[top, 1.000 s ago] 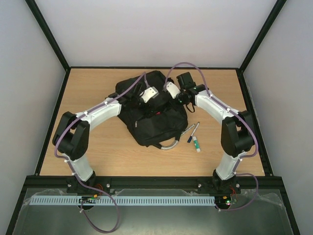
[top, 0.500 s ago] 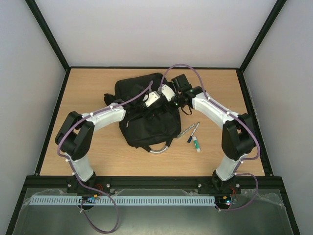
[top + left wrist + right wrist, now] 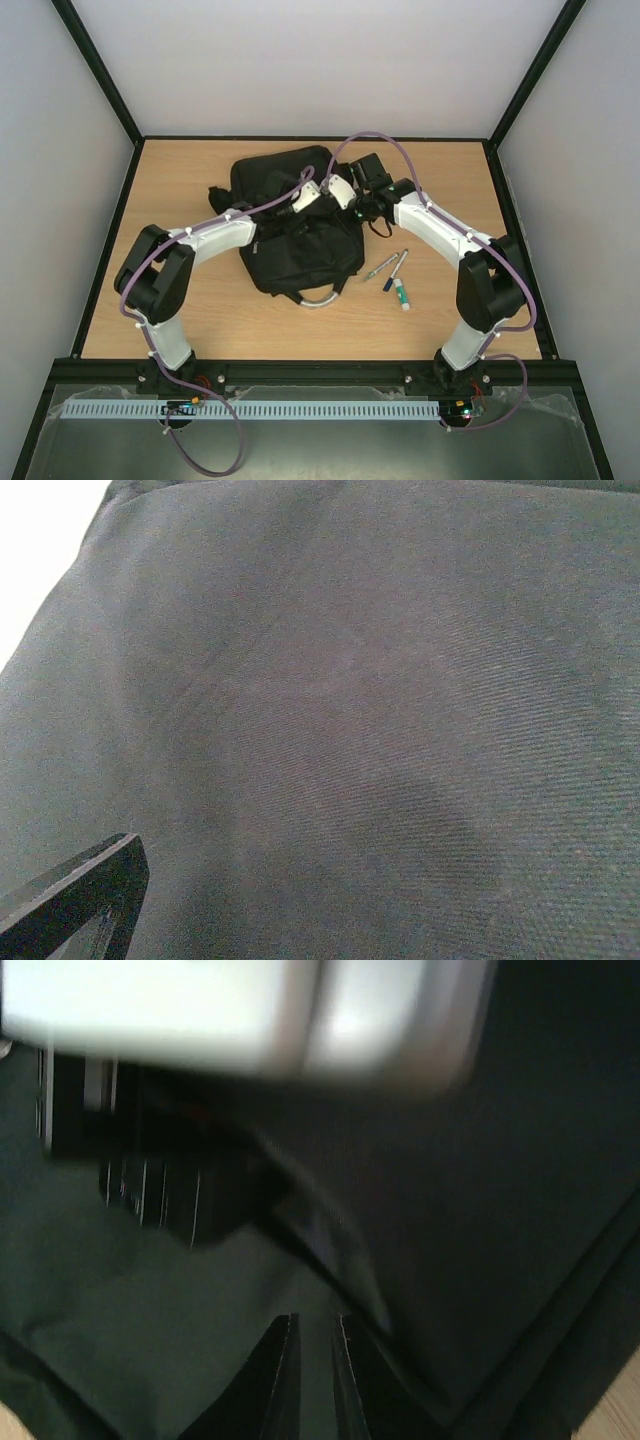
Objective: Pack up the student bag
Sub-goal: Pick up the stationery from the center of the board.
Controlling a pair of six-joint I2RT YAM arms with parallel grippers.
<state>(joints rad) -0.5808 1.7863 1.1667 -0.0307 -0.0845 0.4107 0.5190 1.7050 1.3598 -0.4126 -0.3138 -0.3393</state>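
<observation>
The student bag point(image 3: 300, 245), a large black backpack, lies mid-table with its grey handle point(image 3: 322, 298) toward the near side. Both grippers meet on its upper right part. My right gripper point(image 3: 334, 200) is shut on a fold of the bag's fabric. In the right wrist view its fingertips point(image 3: 312, 1360) stand nearly together with dark cloth point(image 3: 200, 1300) between them. My left gripper point(image 3: 312, 206) is open and pressed close against the bag. The left wrist view is filled with bag fabric point(image 3: 380, 710), and only one finger point(image 3: 95, 890) shows at the lower left.
Two pens point(image 3: 381, 266) point(image 3: 397, 269) and a small white stick with a green cap point(image 3: 402, 293) lie on the wooden table point(image 3: 450, 180) right of the bag. Black frame rails edge the table. The left arm's white wrist point(image 3: 230, 1010) shows blurred above my right fingers.
The bag has shifted left and slightly away, its handle moving with it. My right gripper moved left with the bag. The pens stayed put.
</observation>
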